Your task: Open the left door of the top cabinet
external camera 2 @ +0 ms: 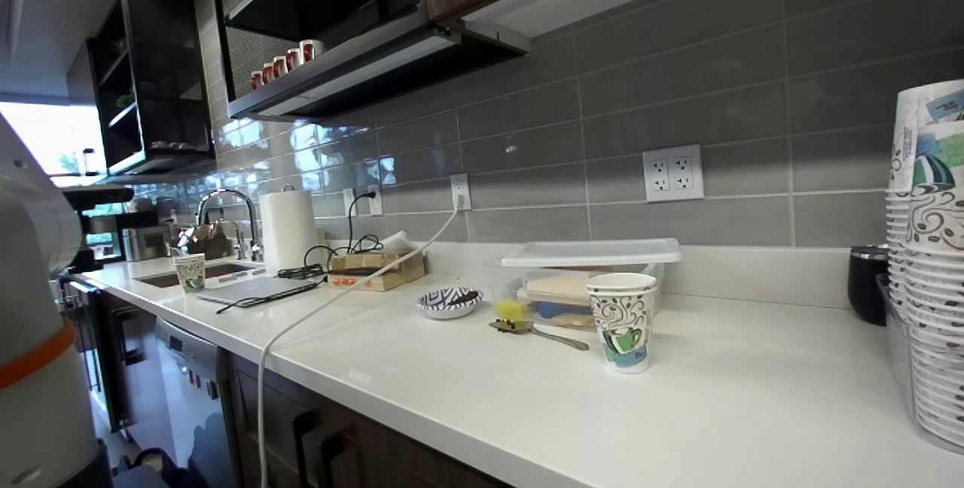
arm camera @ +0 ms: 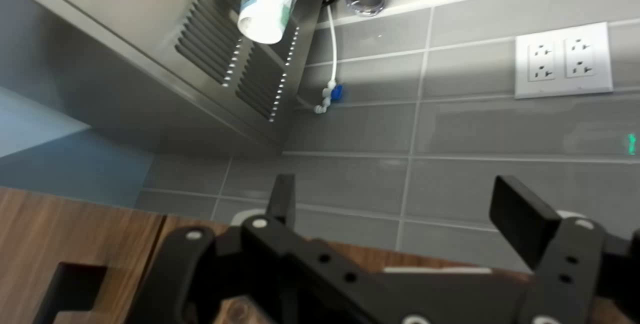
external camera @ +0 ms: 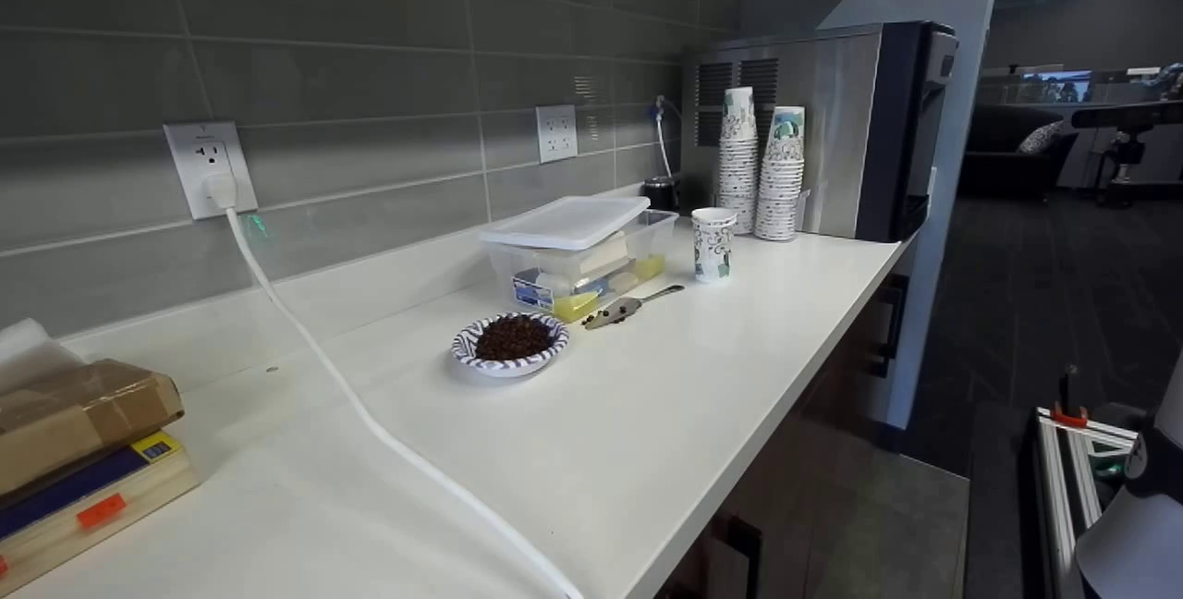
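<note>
Standing wide with nothing between its fingers (arm camera: 524, 221), the hand (arm camera: 400, 204) takes up the lower part of the wrist view, presumably so that a handle could pass between them. That view stands upside down, so the top cabinet (arm camera: 110, 236), which hangs over the desk (external camera: 684, 386), runs along its lower edge. A dark handle (arm camera: 75, 281) sits at lower left, past a thin seam (arm camera: 153, 249); with the picture inverted, it likely serves the right door (arm camera: 35, 244), and the left door (arm camera: 367, 256) would be the wood behind the hand, its own handle not to be made out. The seam looks tight, so the left door is judged unopened; whether the hand touches it cannot be told.

In both exterior views the upper edge cuts off the top cabinet, which may explain why the hand, working that high, appears in neither; only part of the arm (external camera 2: 30, 247) shows at the side.

On the desk, a lid (external camera: 568, 222) lies askew on a plastic box (external camera: 510, 268), perhaps because the box is overfull. A spoon (external camera: 628, 307) rests near a bowl (external camera: 513, 368) of dark beans (external camera: 513, 337), likely for scooping. Toward the upper right, paper cups (external camera: 781, 183) are nested in tall stacks, probably to save room
</note>
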Robot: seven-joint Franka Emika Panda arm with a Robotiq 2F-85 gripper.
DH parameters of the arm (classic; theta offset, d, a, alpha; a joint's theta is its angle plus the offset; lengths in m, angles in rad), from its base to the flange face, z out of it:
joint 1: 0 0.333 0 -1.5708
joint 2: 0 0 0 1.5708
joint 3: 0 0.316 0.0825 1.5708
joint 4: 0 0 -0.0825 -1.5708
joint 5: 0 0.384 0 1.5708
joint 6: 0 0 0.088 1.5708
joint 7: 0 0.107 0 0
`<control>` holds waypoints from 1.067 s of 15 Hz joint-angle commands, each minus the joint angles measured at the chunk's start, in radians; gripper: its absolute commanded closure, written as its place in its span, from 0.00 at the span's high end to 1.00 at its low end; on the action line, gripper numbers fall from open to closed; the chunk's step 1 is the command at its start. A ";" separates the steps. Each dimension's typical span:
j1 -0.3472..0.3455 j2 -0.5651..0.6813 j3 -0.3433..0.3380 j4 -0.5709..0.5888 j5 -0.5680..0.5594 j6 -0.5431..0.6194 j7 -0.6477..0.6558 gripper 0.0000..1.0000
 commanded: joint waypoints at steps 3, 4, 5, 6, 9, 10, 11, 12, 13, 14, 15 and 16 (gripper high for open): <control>-0.063 0.072 -0.005 0.166 -0.106 -0.010 0.111 1.00; -0.072 0.081 -0.008 0.187 -0.120 -0.011 0.129 1.00; -0.080 0.092 -0.012 0.211 -0.134 -0.013 0.147 1.00; -0.087 0.104 -0.016 0.236 -0.148 -0.017 0.164 1.00; -0.102 0.150 -0.028 0.311 -0.184 -0.018 0.225 1.00; -0.106 0.168 -0.031 0.336 -0.197 -0.016 0.251 1.00; -0.108 0.188 -0.036 0.361 -0.212 -0.011 0.280 1.00; -0.108 0.208 -0.041 0.386 -0.226 -0.008 0.309 1.00; -0.123 0.227 -0.034 0.409 -0.237 -0.004 0.341 1.00; -0.124 0.246 -0.039 0.434 -0.244 -0.001 0.367 1.00; -0.128 0.270 -0.042 0.463 -0.246 0.003 0.398 1.00; -0.130 0.289 -0.044 0.486 -0.247 0.004 0.422 1.00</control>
